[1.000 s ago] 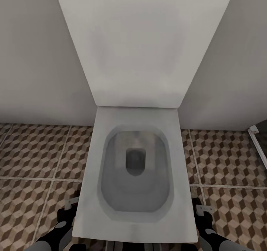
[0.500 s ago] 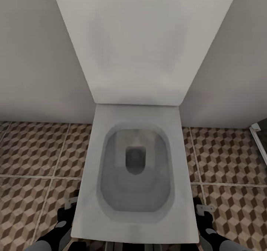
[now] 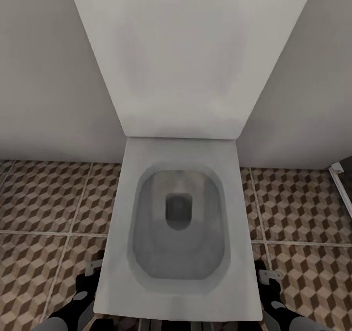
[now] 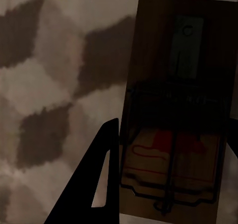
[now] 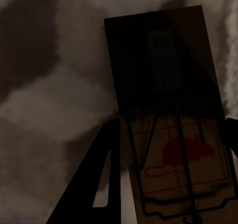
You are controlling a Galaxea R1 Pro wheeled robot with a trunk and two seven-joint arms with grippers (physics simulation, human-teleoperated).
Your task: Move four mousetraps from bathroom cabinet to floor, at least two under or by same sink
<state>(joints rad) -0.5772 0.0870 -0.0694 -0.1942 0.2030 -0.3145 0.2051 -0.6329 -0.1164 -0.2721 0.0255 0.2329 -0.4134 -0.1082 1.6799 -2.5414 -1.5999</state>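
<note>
Brown-and-beige cube tiles make up the bathroom floor on both sides of us, with pale grout lines between the large squares. Going from left to right in the head view, our left hand sits low beside the left edge of a white toilet, whose square bowl stands open with its lid raised against the grey wall. Our right hand sits low beside the toilet's right edge. Further right, a pale frame edge rises from the floor at the border of the picture.

In the left wrist view our left hand holds a mousetrap: one dark finger lies along the board's long edge and the other just shows at the opposite edge. The board hangs above the tiles. It carries a red printed outline with a red shape inside; we can read no words on it.

In the right wrist view our right hand grips a second mousetrap in the same way, a finger along one edge. Its print is a red mouse figure inside a red line, with no legible writing.

Open floor lies to either side of the toilet, while the bowl stands between our two hands and the wall closes the space ahead.
</note>
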